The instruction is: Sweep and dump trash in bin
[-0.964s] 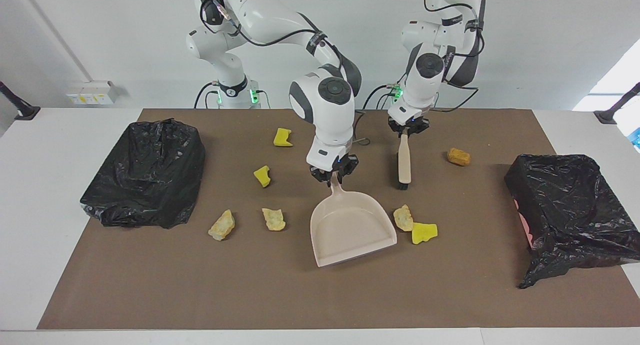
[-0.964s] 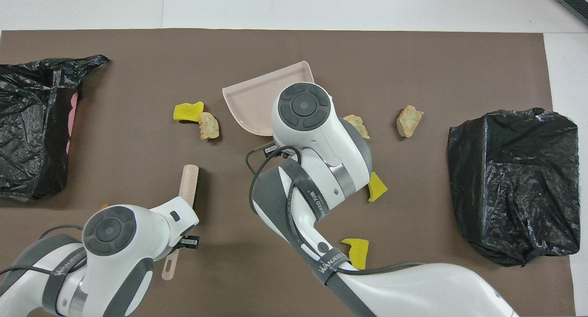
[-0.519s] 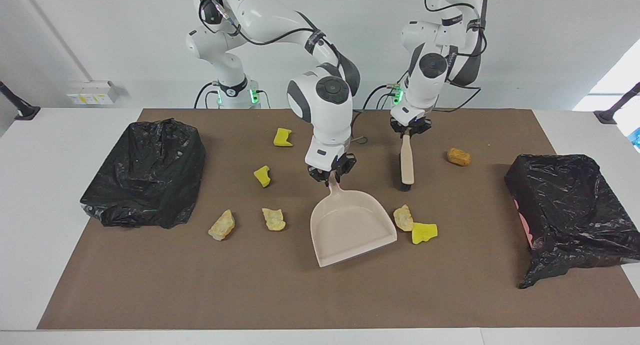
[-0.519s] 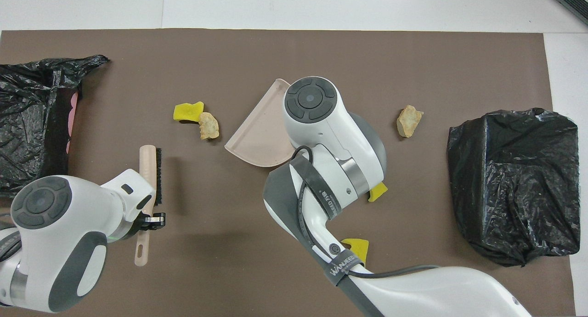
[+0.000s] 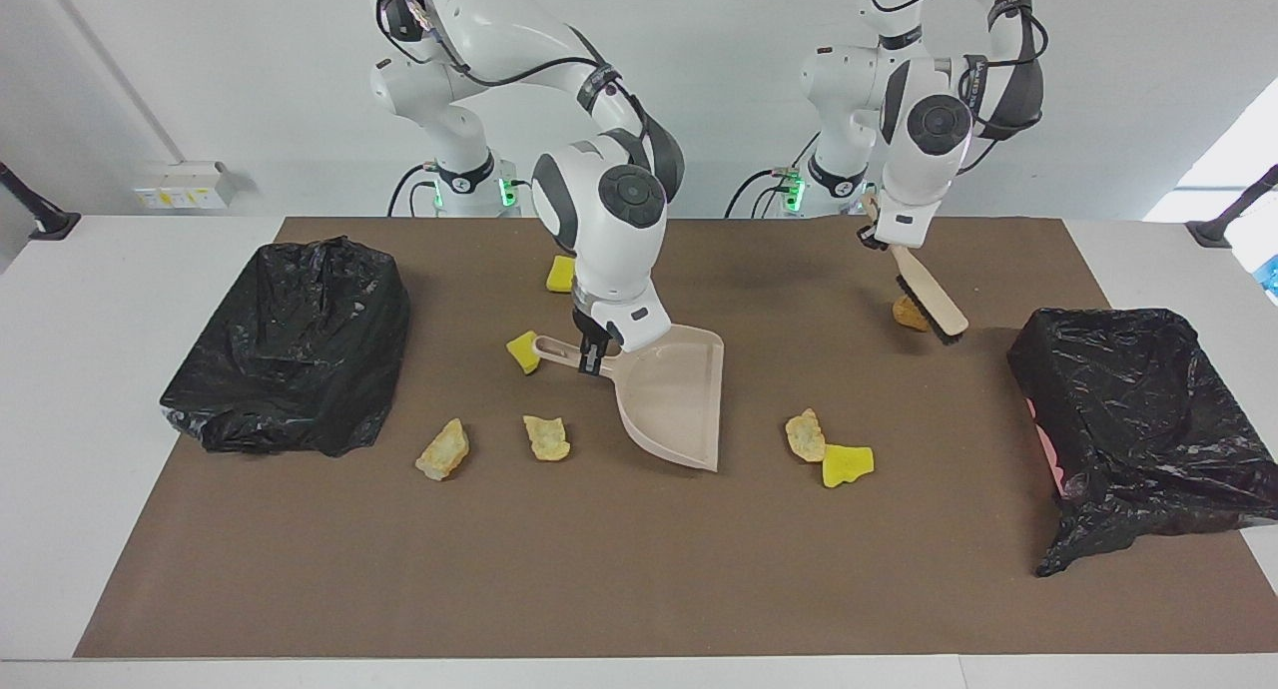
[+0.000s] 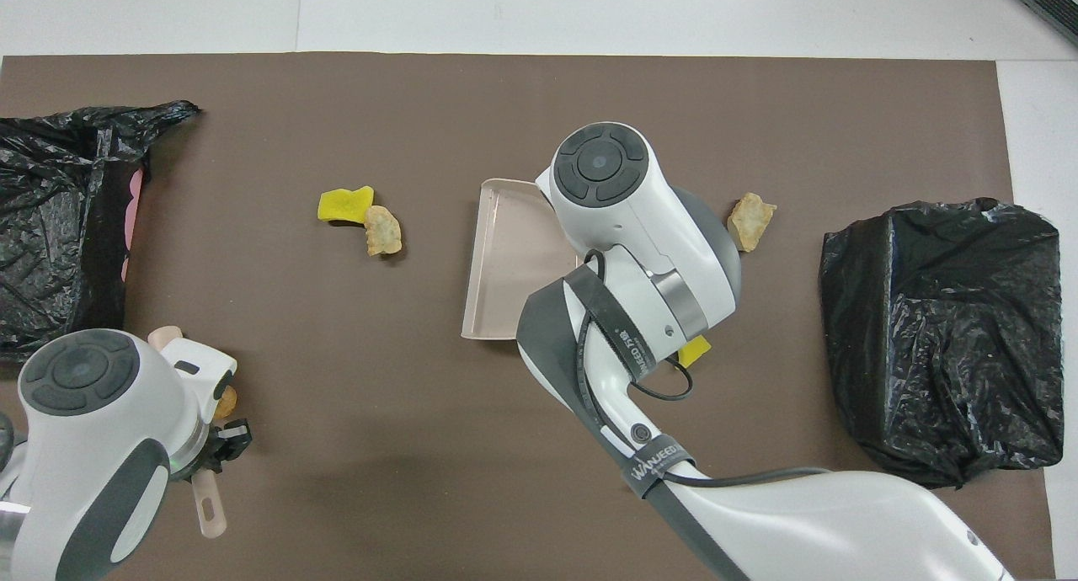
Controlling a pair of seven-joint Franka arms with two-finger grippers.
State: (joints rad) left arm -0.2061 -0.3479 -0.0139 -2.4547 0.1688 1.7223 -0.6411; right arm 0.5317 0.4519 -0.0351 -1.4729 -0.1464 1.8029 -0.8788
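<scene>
My right gripper is shut on the handle of the beige dustpan, which is tilted with its mouth toward the left arm's end. My left gripper is shut on the brush, whose bristles hang beside an orange-brown lump. Trash lies across the mat: yellow sponge chunks and tan lumps. Another yellow chunk shows partly past the right arm.
A black-bagged bin stands at the right arm's end of the brown mat. A second one stands at the left arm's end.
The right gripper has turned the dustpan so its mouth faces the left arm's end. The left arm has lifted the brush and swung it over to the orange-brown lump.
</scene>
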